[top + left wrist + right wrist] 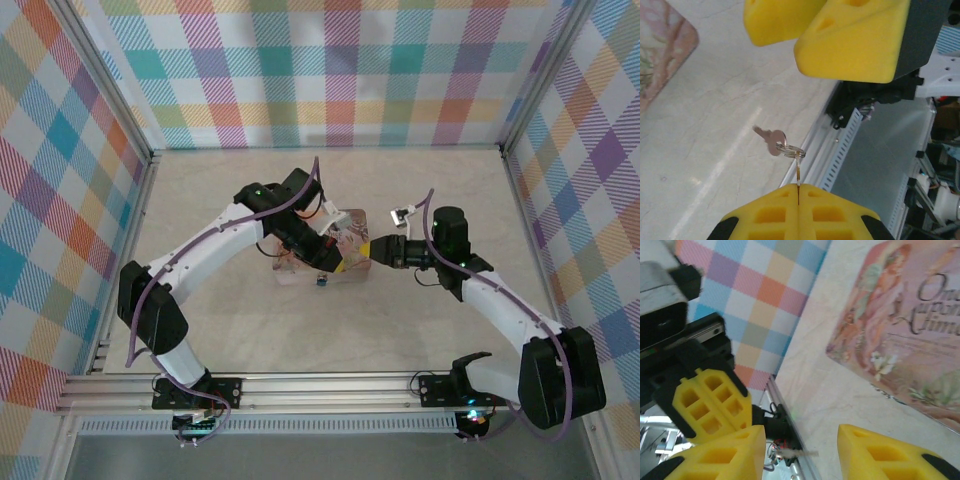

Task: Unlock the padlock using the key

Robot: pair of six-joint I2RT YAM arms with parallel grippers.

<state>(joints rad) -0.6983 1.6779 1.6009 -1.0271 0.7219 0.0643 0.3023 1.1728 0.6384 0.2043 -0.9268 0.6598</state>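
Key (pixel 798 172) sits clamped in the left hand (pixel 798 187); right hand (pixel 801 440) stands apart, empty; inserting and turning apparently remain.

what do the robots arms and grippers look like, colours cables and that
The left arm and right arm have white links joined by black joint housings, with a purple cable looped along each. The left gripper and right gripper carry yellow wedge-shaped fingers with square cut-out pockets and black bases.
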